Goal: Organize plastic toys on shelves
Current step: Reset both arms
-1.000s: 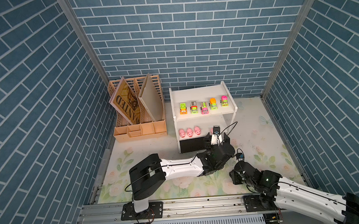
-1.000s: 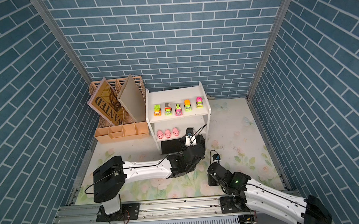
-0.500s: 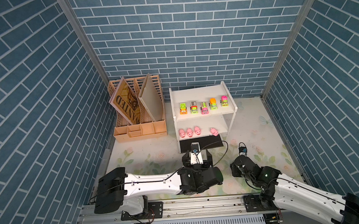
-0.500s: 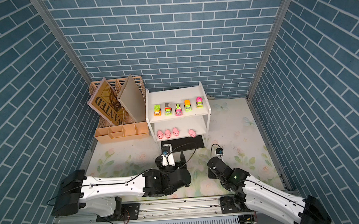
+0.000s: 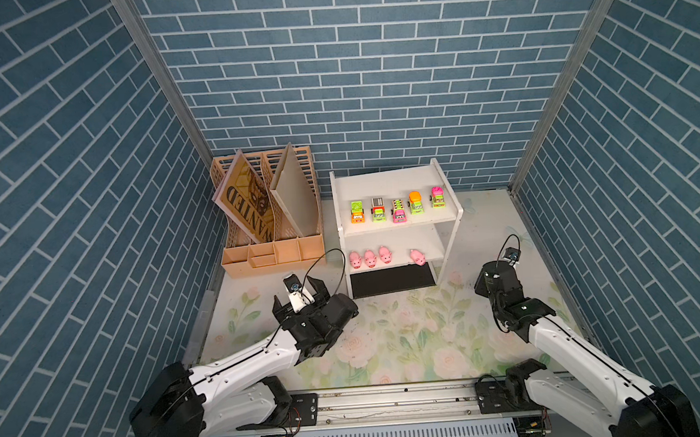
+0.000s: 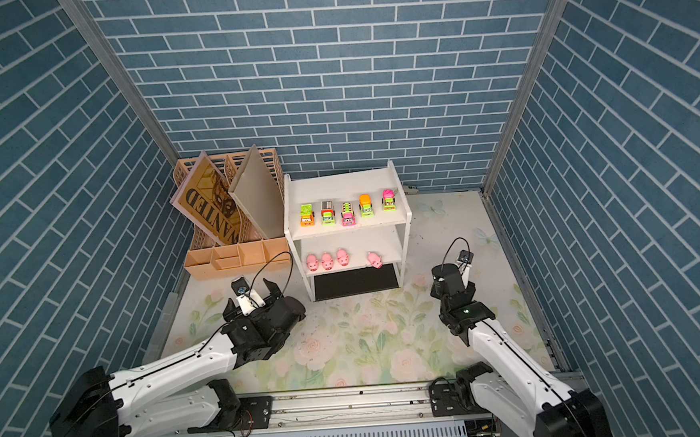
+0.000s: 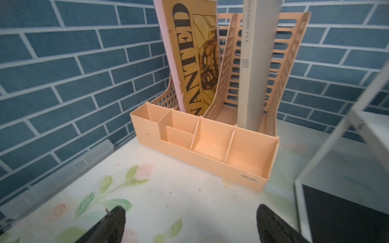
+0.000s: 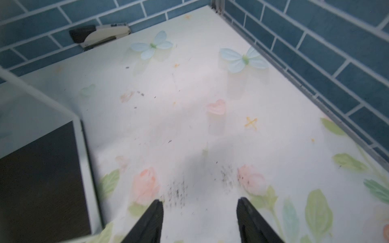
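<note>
L tool (image 7: 190,212): jaws wide apart, empty, low over the table (image 5: 388,333) nr its back-left corner, facing the file organizer (image 5: 273,255); R tool (image 8: 200,202): jaws apart, nothing btwn them, over bare table toward the right edge, nr the shelves' right side panel

Shelves (image 5: 387,175) stand at mid back edge. Top board: five trucks (image 5: 398,210) in a row. Middle board: four pigs (image 5: 370,258), three close together at the left end, the fourth pig (image 5: 417,257) apart toward the right, askew, close to the board's front lip. No toy shows on the table, so sorting looks complete

Hazards, as judged from this layout:
1. Trucks are wheeled and no front lip is visible on the top board; a knock to a side panel by either arm would prob. send them rolling off
2. Fourth pig is rounded and nearest the lip, so likely first to drop if the unit is jolted
3. L wrist cable (image 5: 330,258) loops close to the shelves' front-left corner; a sideways swing could snag it and drag the unit
4. L tool pushed fwd would shove the file organizer
5. Reaching in to straighten the fourth pig: little room btwn boards, tool may bump its neighbours
</note>
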Motion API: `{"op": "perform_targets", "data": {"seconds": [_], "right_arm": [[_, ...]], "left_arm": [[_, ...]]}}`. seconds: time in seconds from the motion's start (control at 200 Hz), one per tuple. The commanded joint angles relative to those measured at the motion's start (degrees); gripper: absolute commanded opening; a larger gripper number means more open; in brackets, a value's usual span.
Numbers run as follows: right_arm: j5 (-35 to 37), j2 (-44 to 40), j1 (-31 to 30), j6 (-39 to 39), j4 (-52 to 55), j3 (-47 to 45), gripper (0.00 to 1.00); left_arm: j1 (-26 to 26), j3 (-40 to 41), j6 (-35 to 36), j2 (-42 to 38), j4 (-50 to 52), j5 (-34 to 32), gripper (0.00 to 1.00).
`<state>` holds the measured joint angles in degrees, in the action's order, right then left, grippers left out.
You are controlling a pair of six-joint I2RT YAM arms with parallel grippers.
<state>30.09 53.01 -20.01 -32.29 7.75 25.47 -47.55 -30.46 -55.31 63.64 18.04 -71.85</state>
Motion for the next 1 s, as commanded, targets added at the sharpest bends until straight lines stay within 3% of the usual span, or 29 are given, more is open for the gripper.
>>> {"op": "perform_targets", "data": {"seconds": [0.0,0.08,0.115,0.23,0.325,0.465,0.515,0.55,0.62,0.69,0.73,0.765,0.83,0.89,0.91,0.945,0.955,0.975,0.995], "right_arm": [[5.8,1.7,2.0,8.1,-12.1,-4.0,0.63],[7.9,2.3,3.2,12.0,-19.2,-4.8,0.65],[9.9,2.6,3.2,15.4,-24.0,-6.0,0.67],[14.0,5.9,3.9,25.9,-40.5,-10.1,0.74],[10.0,12.5,5.0,29.8,-54.6,-13.8,0.77],[2.2,20.9,5.3,34.4,-70.2,-15.4,0.78],[-1.6,22.9,5.8,36.3,-76.4,-16.5,0.8],[-3.7,24.4,6.3,37.2,-78.4,-16.2,0.81],[-7.2,27.2,7.0,38.8,-79.5,-14.8,0.81],[-9.6,31.7,7.9,39.6,-85.7,-15.5,0.82],[-10.0,31.1,9.1,37.7,-82.8,-14.7,0.83],[-14.5,31.0,11.1,36.9,-83.2,-15.2,0.82],[-20.1,32.1,13.5,35.7,-85.8,-16.4,0.83],[-22.2,35.4,14.2,36.2,-90.5,-16.9,0.84],[-22.4,34.9,14.2,36.2,-88.3,-16.4,0.84],[-23.8,34.5,14.4,36.1,-84.0,-14.7,0.85],[-24.2,35.0,14.5,36.1,-84.5,-14.5,0.86],[-24.2,35.5,14.9,35.5,-84.5,-14.0,0.98],[-23.9,34.7,15.5,34.7,-81.9,-13.4,1.0]], "left_arm": [[6.1,0.6,16.1,3.2,-14.2,-0.2,1.0],[7.5,3.1,37.1,7.0,-33.7,-1.1,1.0],[9.9,3.4,42.1,9.0,-39.0,0.4,1.0],[20.5,1.8,44.5,10.8,-43.1,14.1,1.0],[27.4,5.9,49.0,9.9,-56.6,24.7,1.0],[36.9,11.0,49.1,13.9,-68.4,39.2,1.0],[38.2,13.4,51.5,16.4,-74.9,42.3,1.0],[38.5,12.0,51.6,16.5,-71.2,44.2,1.0],[38.8,12.9,53.8,16.5,-74.2,46.0,1.0],[39.6,16.1,56.7,16.8,-83.1,49.8,1.0],[42.3,17.9,54.8,17.9,-87.0,55.9,1.0],[43.9,18.9,54.2,19.9,-90.7,59.7,1.0],[44.9,20.2,54.1,24.9,-98.5,61.0,1.0],[45.1,19.5,54.4,23.5,-94.0,64.3,0.99],[45.1,19.6,55.2,24.6,-96.4,64.9,1.0],[45.2,18.2,55.1,23.4,-91.4,65.8,1.0],[45.2,18.2,55.1,23.3,-91.5,65.8,0.99],[45.2,18.8,55.2,24.3,-94.4,65.6,1.0],[45.2,19.0,55.3,24.4,-94.9,65.4,1.0]]}}
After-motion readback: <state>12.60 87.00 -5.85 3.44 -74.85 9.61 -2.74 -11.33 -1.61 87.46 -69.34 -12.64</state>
